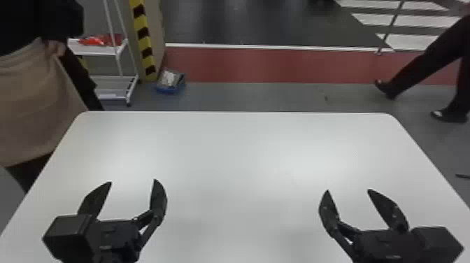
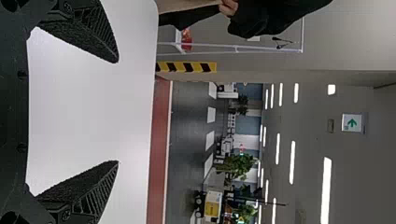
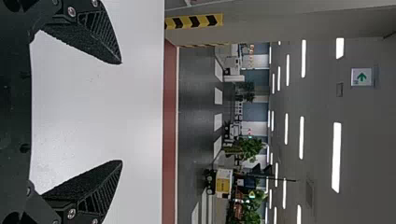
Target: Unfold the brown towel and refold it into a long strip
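The brown towel (image 1: 31,105), soft and matte, hangs in a broad drape from a person's hand (image 1: 56,48) beside the left edge of the smooth white, round-cornered surface (image 1: 244,150). Over that surface, the left gripper (image 1: 133,180) and right gripper (image 1: 348,190) stand wide open and empty, their black fingers (image 2: 84,37) tapered, grainy-faced and ribbed.

The brown towel (image 1: 33,105), a plain tan cloth, hangs spread out beside the counter (image 1: 237,147), around ten o'clock from its middle, held near the top by a person's hand (image 1: 55,48). One side edge slants down towards five o'clock, softly rippled.
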Controlling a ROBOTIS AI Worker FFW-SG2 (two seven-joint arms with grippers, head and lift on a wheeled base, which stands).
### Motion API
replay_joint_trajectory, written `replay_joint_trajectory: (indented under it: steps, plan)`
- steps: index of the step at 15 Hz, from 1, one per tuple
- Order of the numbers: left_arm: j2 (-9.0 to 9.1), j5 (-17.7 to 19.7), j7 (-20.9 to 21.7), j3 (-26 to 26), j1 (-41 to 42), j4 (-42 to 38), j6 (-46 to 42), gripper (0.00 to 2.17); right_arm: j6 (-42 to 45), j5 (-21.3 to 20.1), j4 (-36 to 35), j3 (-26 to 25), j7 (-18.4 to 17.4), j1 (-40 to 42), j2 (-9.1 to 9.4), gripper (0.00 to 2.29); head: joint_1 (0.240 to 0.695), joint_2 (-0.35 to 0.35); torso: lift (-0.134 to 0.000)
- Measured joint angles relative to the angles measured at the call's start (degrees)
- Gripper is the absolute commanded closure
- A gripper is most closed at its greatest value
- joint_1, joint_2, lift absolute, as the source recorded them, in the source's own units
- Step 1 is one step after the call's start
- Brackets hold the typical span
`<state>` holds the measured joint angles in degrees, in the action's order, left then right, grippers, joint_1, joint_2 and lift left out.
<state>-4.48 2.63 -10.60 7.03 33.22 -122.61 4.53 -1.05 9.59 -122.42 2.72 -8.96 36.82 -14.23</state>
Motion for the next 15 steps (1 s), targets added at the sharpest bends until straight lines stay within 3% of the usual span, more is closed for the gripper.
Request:
replay_joint_trajectory:
  steps: [15]
  plan:
    - [-0.10,-0.78,-0.03,0.53,0.05,-0.24,0.07,0.11,-0.67,0.07,-0.07,0.17,0.00,-0.12,-0.37,0.13,0.695,-0.061,-0.103]
